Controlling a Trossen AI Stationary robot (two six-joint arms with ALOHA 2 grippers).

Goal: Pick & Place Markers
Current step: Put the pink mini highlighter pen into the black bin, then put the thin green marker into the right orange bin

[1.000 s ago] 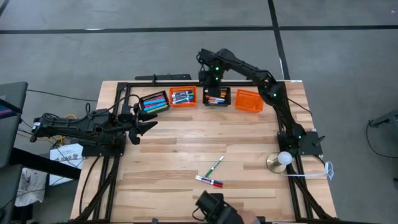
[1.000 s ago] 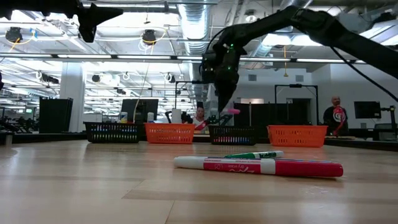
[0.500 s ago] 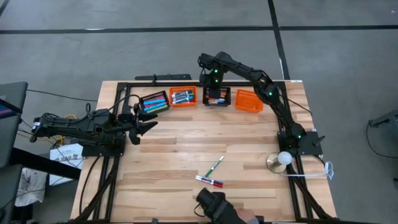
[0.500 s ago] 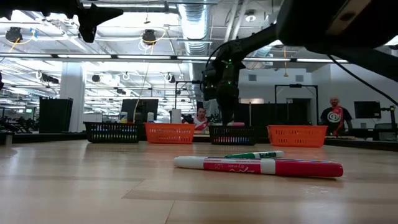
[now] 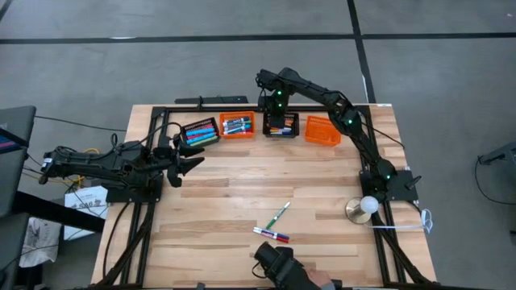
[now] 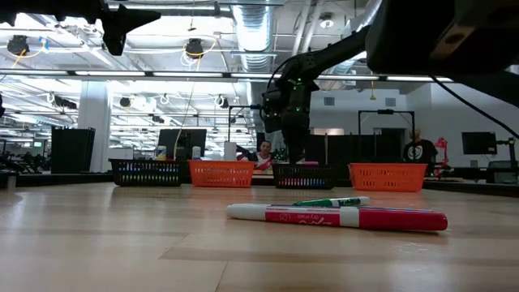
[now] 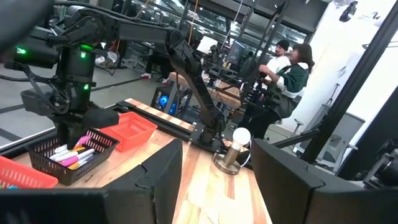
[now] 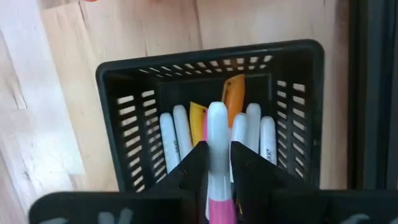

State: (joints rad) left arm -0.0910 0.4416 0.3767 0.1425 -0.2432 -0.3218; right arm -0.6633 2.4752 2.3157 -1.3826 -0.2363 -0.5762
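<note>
My right gripper (image 5: 276,106) points down over the black basket (image 5: 281,126) at the table's far edge, shut on a white and pink marker (image 8: 217,127). The marker's white end reaches in above the white, yellow and orange markers (image 8: 252,134) lying in that basket. A green marker (image 5: 279,214) and a red and white marker (image 5: 272,235) lie flat on the table's near middle. My left gripper (image 5: 192,163) hovers open at the table's left, with nothing between its fingers (image 7: 155,180). My right gripper pinches the marker's white barrel (image 8: 217,160) between its two fingers, close to where the pink part (image 8: 219,208) begins. The fingers come from above, pointing steeply down. The white end points sideways over the basket; whether it touches the markers below, I cannot tell.
Along the far edge stand a black basket with markers (image 5: 199,131), an orange basket with markers (image 5: 237,125) and another orange basket (image 5: 322,130). A white ball on a metal base (image 5: 364,207) stands at the right. People (image 6: 422,152) show in the room beyond.
My right gripper has sunk toward the black basket with the marker. The marker's pink end, which stuck out beside the gripper above the basket rim in the low view, has gone down with it.
</note>
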